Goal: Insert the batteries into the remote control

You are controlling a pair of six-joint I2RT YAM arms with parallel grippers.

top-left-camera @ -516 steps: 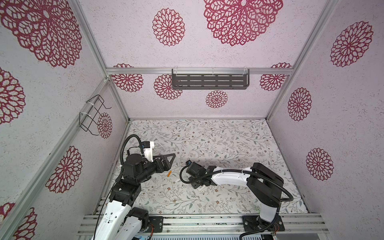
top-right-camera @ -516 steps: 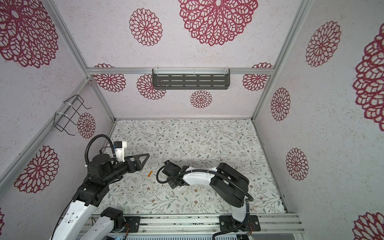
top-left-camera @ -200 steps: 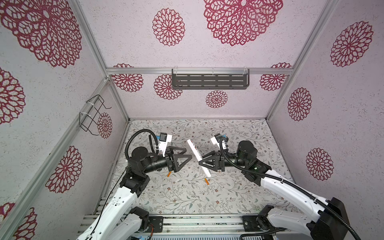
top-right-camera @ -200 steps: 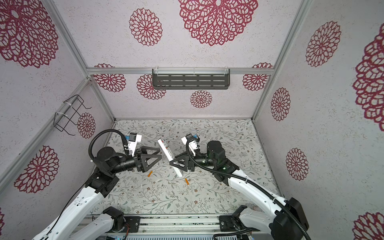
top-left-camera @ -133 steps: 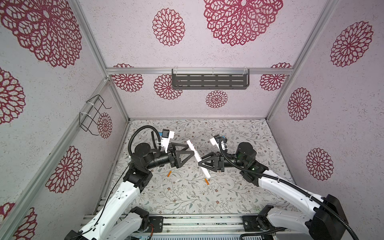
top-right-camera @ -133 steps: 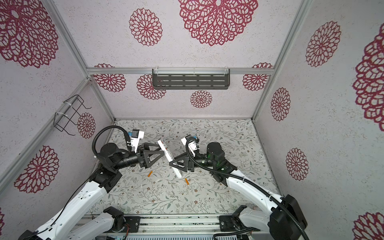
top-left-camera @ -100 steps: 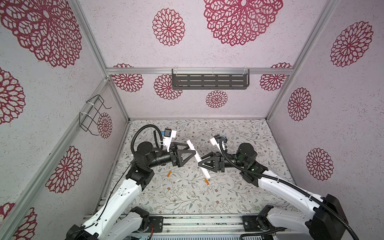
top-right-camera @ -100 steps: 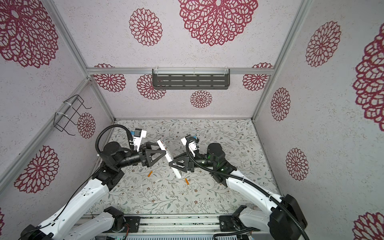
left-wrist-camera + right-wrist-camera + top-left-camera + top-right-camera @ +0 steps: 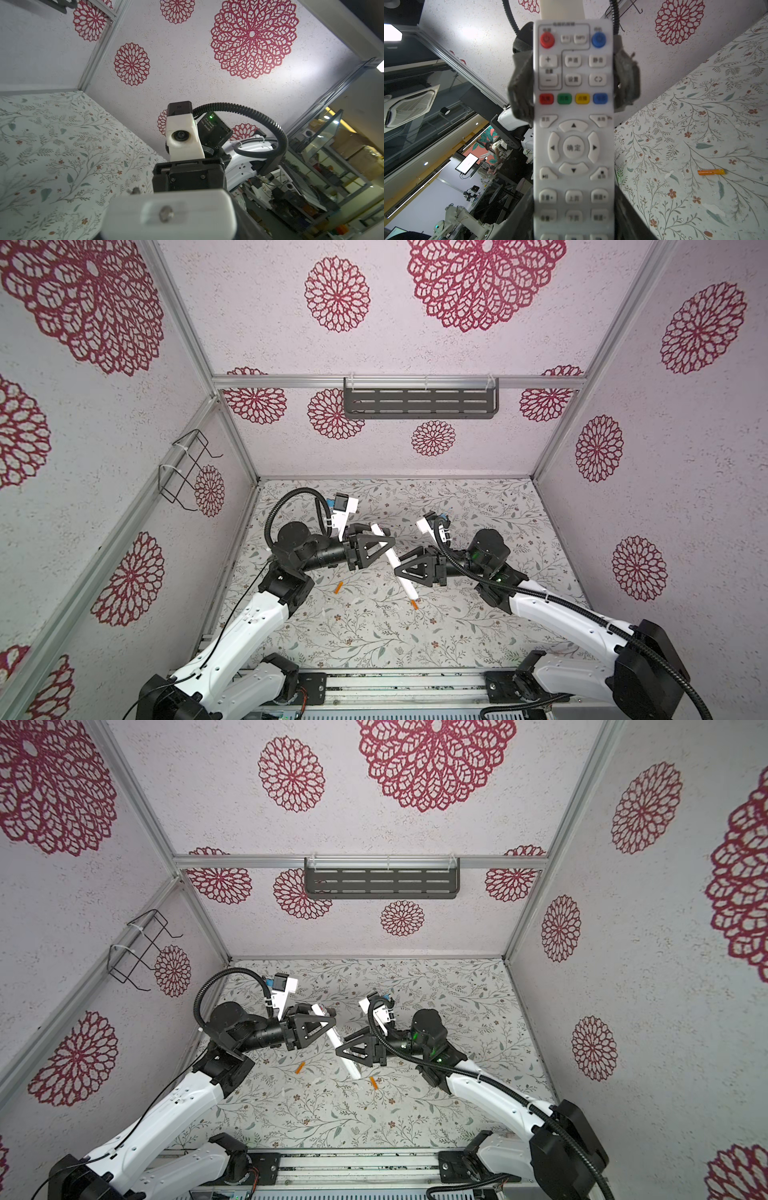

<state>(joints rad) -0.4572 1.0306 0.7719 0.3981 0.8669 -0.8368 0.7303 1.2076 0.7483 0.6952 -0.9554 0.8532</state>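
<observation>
In both top views the remote control (image 9: 391, 560) hangs slanted above the table. The left gripper (image 9: 390, 543) pinches its upper part and the right gripper (image 9: 400, 571) clamps it lower down, tip facing tip. The batteries (image 9: 338, 587) lie loose on the flowered sheet (image 9: 374, 635), one below the left gripper and one just past the remote's low end.

The left wrist view gives only the remote's plain white back (image 9: 168, 214), close and blurred, with a single small screw (no open battery bay shows).

In the right wrist view the button face runs out between the right gripper's closed jaws. Further along, the left gripper's dark rough pads (image 9: 626, 81) press both long edges.

The bar is slim, hard and glossy. If the two arms pull out of step, it could twist or slide from one grip. The batteries are thin smooth cylinders, so a careless nudge would likely roll them away.
</observation>
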